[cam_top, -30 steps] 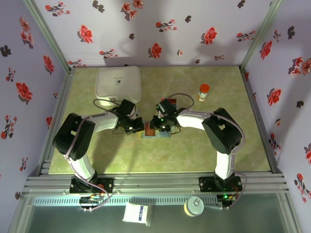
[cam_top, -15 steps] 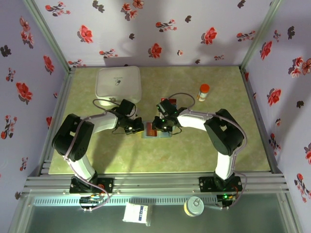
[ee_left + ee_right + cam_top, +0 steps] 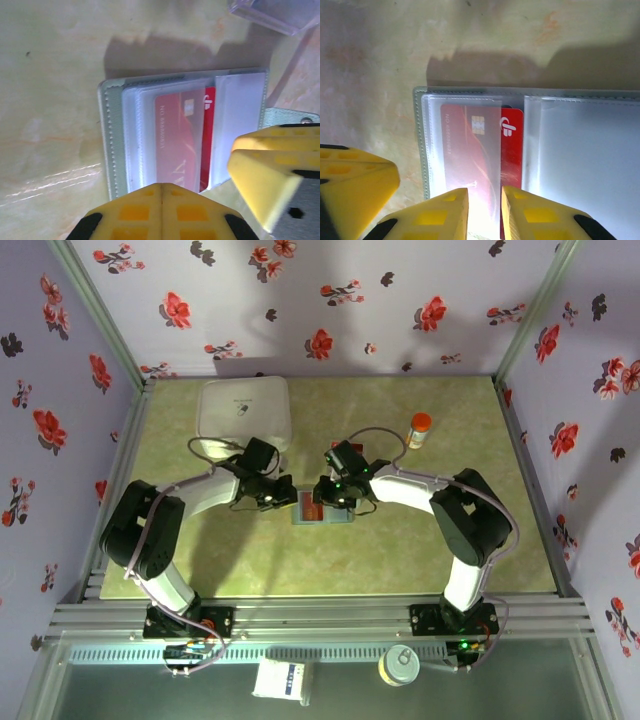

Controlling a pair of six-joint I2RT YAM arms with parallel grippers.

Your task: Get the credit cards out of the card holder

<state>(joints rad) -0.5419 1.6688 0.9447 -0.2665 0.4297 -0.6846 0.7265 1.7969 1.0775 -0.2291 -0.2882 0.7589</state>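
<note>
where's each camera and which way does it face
top external: above, behind the bases, looking down at the green table; both arms meet at the grey-blue folding card holder
left wrist: on the left arm, facing down at the holder; shut left gripper at bottom
right wrist: on the right arm, facing down; right gripper at bottom, fingers apart
shared: both wrist views show the red plastic card

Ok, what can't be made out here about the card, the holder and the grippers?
- Right wrist view: the near end of the red-orange plastic card is behind the right gripper, so a grip is unconfirmed.
- Same view: glare whitens the right-hand sleeves of the flat grey-blue card holder; contents unreadable.
- Left wrist view: the shut left gripper cuts off the holder's near edge.
- Top view: both grippers cover the holder; too small.
</note>
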